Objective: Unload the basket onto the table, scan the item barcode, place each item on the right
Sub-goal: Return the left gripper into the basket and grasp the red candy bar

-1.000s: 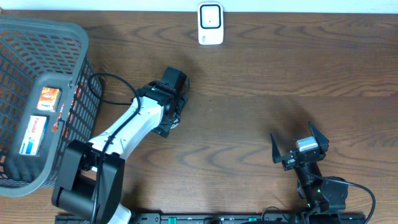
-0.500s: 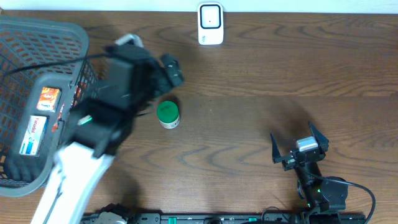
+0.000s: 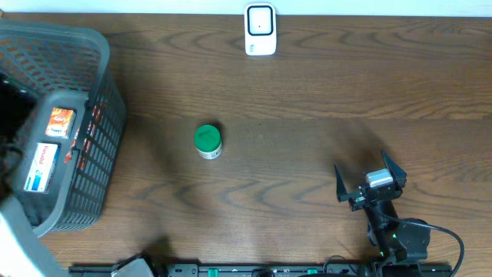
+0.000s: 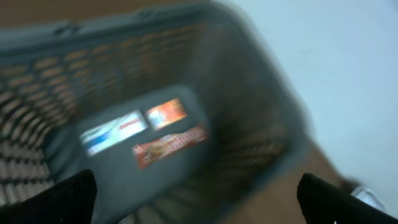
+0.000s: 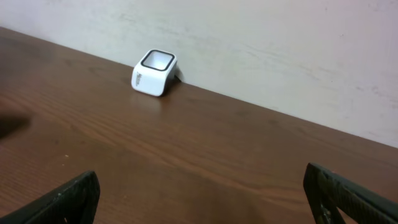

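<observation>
Currently the small green-lidded round jar (image 3: 207, 141) stands on the wooden desk (image 3: 307, 92), just off centre toward 9 o'clock. Both tools gape empty: the left tool (image 4: 196, 183) above the grey mesh basket (image 3: 92, 154), the right tool (image 3: 367, 178) at 4 o'clock. Pinch the jar's sides, then face its label toward the white scanner (image 3: 260, 29) at 12 o'clock.

A small round jar (image 3: 207, 141) with a green cap facing up and a white body stands alone on the wooden table (image 3: 307, 154), well apart from the white scanner (image 3: 260, 29) at the far edge.
</observation>
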`<action>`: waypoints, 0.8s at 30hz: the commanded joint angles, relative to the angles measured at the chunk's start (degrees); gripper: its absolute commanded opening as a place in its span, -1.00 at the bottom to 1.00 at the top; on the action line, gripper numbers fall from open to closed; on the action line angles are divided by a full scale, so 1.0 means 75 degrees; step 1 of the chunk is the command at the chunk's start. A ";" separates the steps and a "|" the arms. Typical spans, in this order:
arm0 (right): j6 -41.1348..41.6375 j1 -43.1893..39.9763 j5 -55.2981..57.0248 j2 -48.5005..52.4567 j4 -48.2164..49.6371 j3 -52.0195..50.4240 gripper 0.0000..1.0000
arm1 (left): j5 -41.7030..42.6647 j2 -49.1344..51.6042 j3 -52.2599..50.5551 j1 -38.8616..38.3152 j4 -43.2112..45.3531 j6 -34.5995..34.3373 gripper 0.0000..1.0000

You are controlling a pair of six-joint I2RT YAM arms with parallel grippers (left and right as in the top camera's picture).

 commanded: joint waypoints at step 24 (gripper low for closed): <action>0.0096 -0.0067 -0.0020 -0.0050 -0.0026 -0.0015 0.99 | -0.0277 0.3343 -0.4473 -0.0044 0.2439 0.3363 0.96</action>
